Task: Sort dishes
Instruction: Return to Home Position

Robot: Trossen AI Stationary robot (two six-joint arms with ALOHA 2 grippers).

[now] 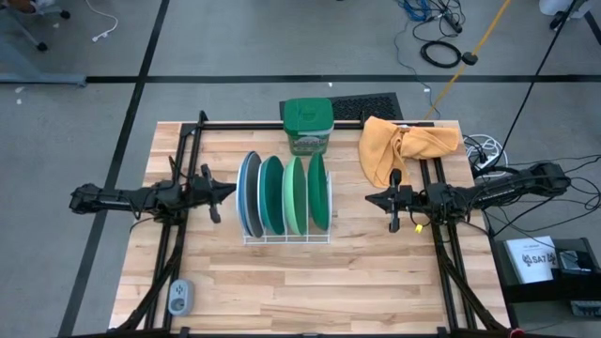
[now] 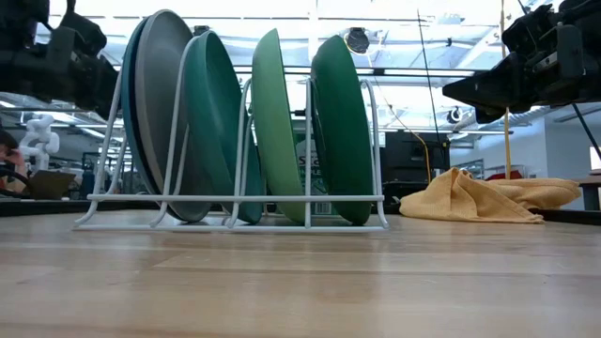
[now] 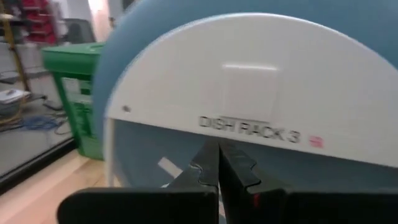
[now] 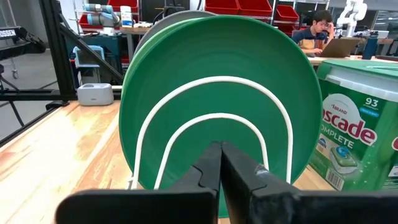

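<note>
Five plates stand on edge in a white wire dish rack (image 1: pixel 286 237) at the table's middle: blue (image 1: pixel 243 192), grey (image 1: pixel 252 194), teal (image 1: pixel 272 193), light green (image 1: pixel 294 194) and dark green (image 1: pixel 317 191), left to right. Their lower rims rest in the rack's slots (image 2: pixel 235 221). My left gripper (image 1: pixel 232 191) is shut and empty just left of the blue plate (image 3: pixel 261 25), facing the rack's white label plate (image 3: pixel 249 106). My right gripper (image 1: pixel 369 199) is shut and empty right of the dark green plate (image 4: pixel 217 106).
A green lidded tub (image 1: pixel 308 125) stands behind the rack near the table's far edge. An orange cloth (image 1: pixel 399 146) lies at the far right. A small grey device (image 1: pixel 180 297) sits at the near left corner. A person sits in the room beyond (image 4: pixel 317 28).
</note>
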